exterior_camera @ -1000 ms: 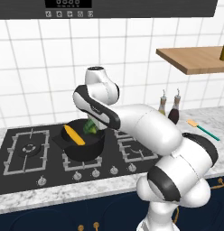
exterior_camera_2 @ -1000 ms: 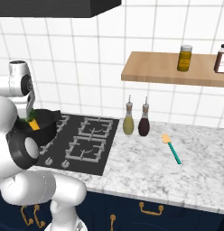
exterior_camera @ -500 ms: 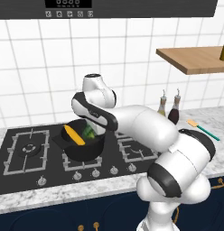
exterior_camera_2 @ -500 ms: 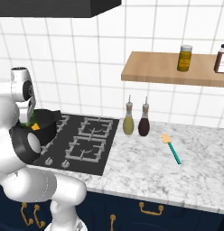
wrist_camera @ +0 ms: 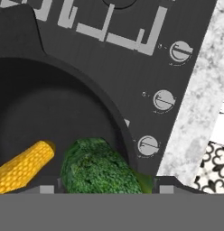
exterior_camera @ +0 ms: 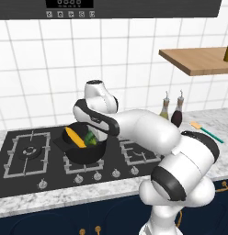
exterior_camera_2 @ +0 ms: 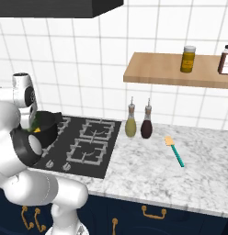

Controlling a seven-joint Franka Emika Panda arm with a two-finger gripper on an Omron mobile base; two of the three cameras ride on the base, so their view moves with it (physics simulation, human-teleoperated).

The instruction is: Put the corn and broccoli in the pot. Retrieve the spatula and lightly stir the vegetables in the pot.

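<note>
pot (exterior_camera: 86, 153): black, on hob (exterior_camera: 24, 151), middle burner, near row.
corn (exterior_camera: 75, 137): inside pot, left side; long axis tilted, leaning on rim, 1 end up toward far left.
broccoli (exterior_camera: 92, 138): inside pot, just right of corn, touching pot wall in hand view.
gripper (exterior_camera: 90, 133): over pot; fingers hidden, released or clenched – can't tell. Nothing seen held.
spatula (exterior_camera_2: 174, 150): flat on marble counter (exterior_camera_2: 148, 170), well right of 2 bottles (exterior_camera_2: 138, 121); long axis near–far, blade at far end, teal handle toward near right.

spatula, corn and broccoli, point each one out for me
spatula (exterior_camera_2: 175, 151), right base view, on its teal handle
corn (wrist_camera: 24, 167), hand view, on the middle of the cob
broccoli (wrist_camera: 95, 169), hand view, on the floret's top
</note>
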